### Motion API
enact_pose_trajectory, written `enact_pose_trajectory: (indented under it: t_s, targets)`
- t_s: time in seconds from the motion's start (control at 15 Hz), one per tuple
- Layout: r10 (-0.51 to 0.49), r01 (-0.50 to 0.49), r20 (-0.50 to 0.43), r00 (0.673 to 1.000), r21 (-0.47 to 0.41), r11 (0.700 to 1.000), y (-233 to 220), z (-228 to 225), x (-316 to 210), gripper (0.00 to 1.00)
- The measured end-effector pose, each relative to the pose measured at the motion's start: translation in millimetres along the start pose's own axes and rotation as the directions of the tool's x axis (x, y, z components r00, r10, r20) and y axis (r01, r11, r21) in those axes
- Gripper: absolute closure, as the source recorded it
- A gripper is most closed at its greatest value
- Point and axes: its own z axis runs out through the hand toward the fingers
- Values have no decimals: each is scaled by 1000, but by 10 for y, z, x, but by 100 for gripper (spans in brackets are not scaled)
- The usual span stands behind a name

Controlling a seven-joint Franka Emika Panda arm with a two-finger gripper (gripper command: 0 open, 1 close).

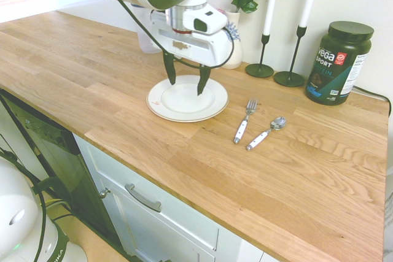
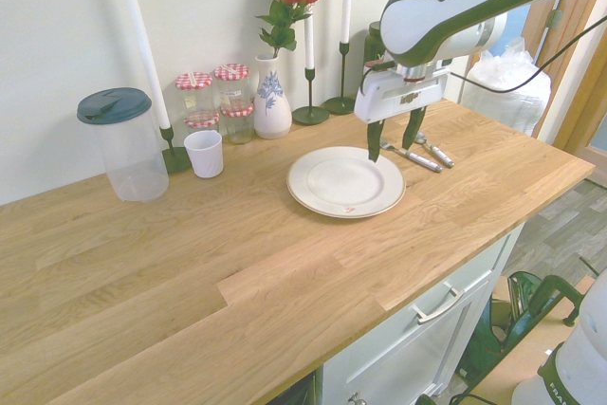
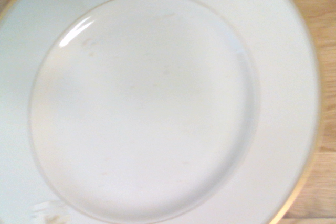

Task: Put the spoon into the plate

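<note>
The plate is a large white round one lying bare on the wooden counter, left of the cutlery. It also shows in the second exterior view as the plate, and it fills the wrist view as the plate. The spoon has a white handle and a silver bowl, and it lies on the counter to the right of the plate, beyond the fork. From the other side the spoon lies just past my gripper. My gripper hangs open and holding nothing above the plate's far part; the gripper stands between plate and cutlery there.
A white-handled fork lies between plate and spoon. Along the wall stand a vase with a rose, three candlesticks, a dark green tub, jars, a white mug and a lidded plastic jug.
</note>
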Motion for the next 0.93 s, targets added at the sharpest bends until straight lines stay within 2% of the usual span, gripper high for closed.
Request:
enact_pose_trajectory:
  t_s: [0.4, 0.8, 0.87, 0.93]
  targets:
    - [49, -49, -34, 998, -18, 999, 795, 113, 680, 0]
    - [116, -116, -18, 993, -52, 992, 1079, 397, 1088, 0]
    - [128, -128, -14, 992, -54, 990, 1109, 423, 1139, 100]
    - [141, -141, -11, 990, -55, 988, 1141, 451, 1198, 100]
